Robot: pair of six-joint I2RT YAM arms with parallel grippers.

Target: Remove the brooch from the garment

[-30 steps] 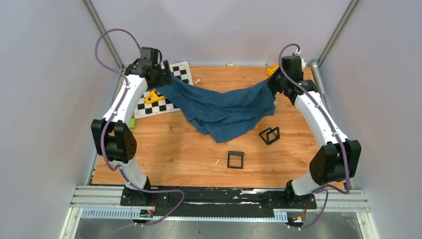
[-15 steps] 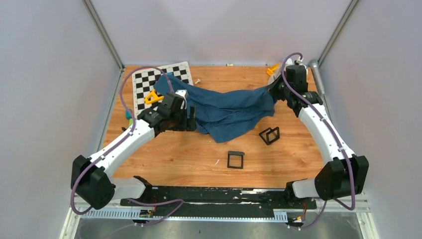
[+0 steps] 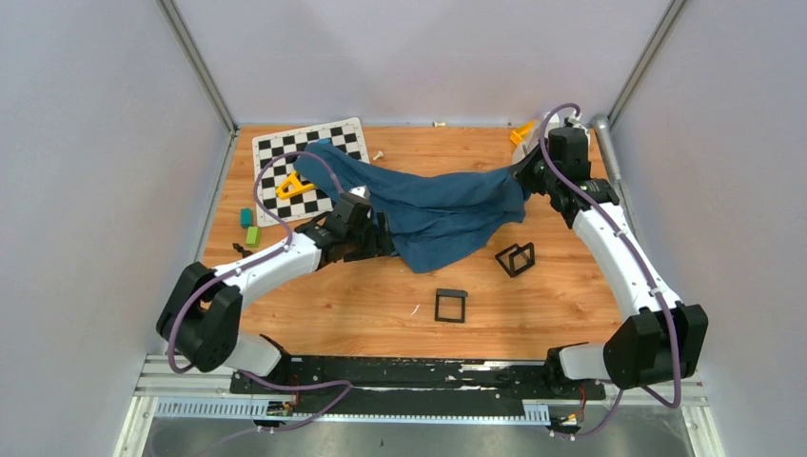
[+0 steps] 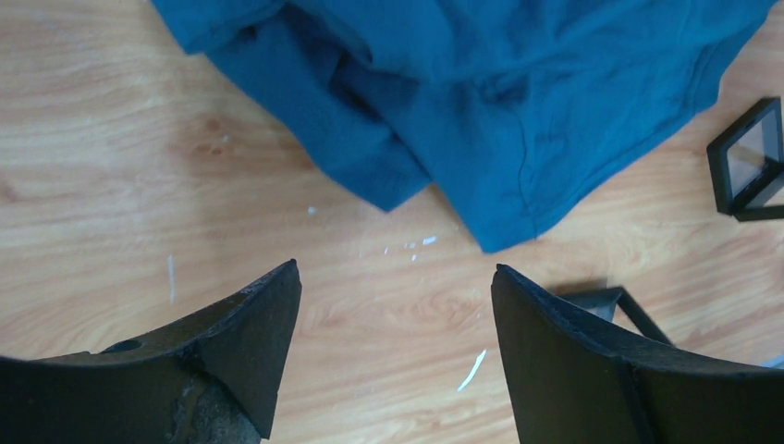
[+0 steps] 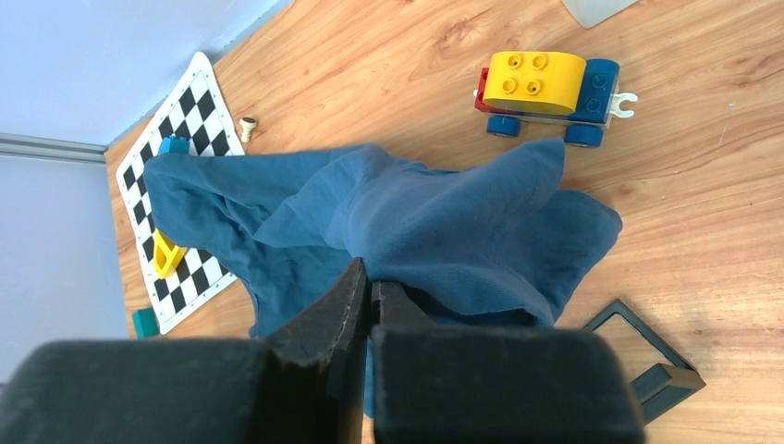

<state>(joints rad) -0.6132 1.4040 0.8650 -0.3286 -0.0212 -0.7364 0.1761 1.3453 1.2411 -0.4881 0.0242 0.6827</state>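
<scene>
The dark teal garment [image 3: 433,205] lies draped across the table's middle, its left end on the chequered board and its right end lifted. My right gripper [image 3: 521,184] is shut on the garment's right edge; in the right wrist view the gripper [image 5: 370,277] pinches a fold of the garment [image 5: 416,213]. My left gripper [image 3: 381,238] is open and empty, low over bare wood just in front of the garment's near edge; in the left wrist view the gripper [image 4: 396,273] points at the garment [image 4: 481,102]. No brooch shows on the cloth in any view.
The chequered board [image 3: 276,157] with a yellow piece [image 3: 293,186] sits back left. Green [image 3: 252,235] and teal [image 3: 246,216] blocks lie left. Two black square boxes [image 3: 515,258] [image 3: 450,305] stand near the garment. A toy car [image 5: 545,92] is back right. A white fleck [image 4: 471,370] lies on the wood.
My left gripper swung down to the garment's near edge. My right gripper still holds the right edge.
</scene>
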